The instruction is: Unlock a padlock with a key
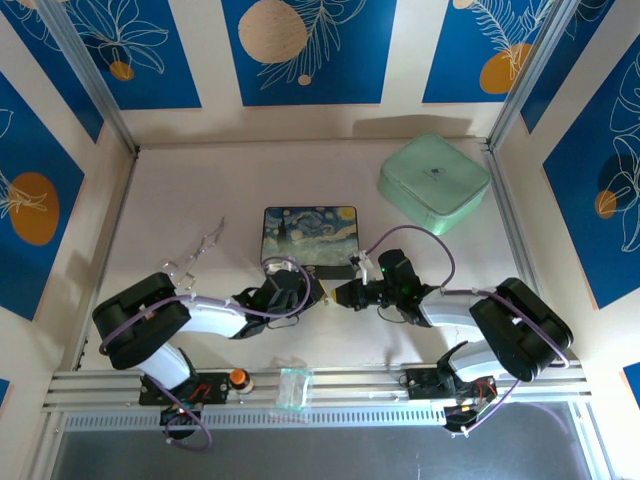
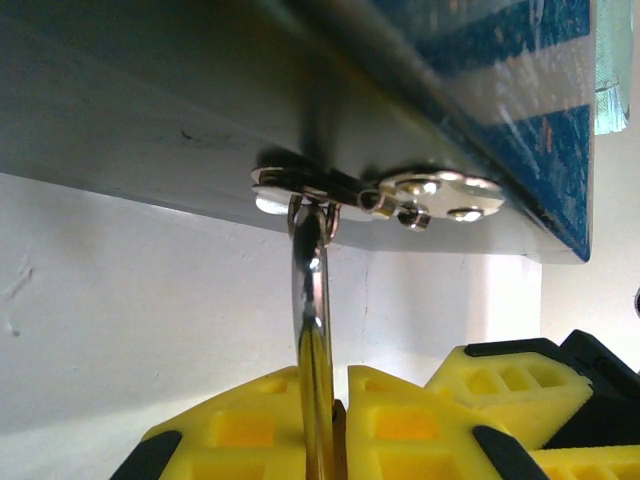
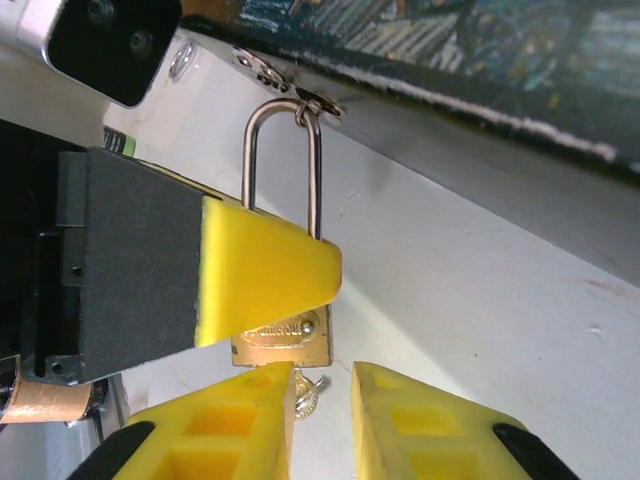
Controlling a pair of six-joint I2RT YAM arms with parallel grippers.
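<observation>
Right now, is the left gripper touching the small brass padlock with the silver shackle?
Touching. Left wrist view: left gripper pinches the padlock between its yellow fingers.

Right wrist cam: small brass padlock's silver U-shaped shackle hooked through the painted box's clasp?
Yes, the silver U-shaped shackle of the small brass padlock passes through the metal clasp ring on the starry-painted box edge.

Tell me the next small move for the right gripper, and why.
Probably close the right gripper on the key and twist it. The key sits just under the padlock, between jaws that stand apart. The left gripper clamps the padlock steady, and the shackle is seated in the body, not yet released.
</observation>
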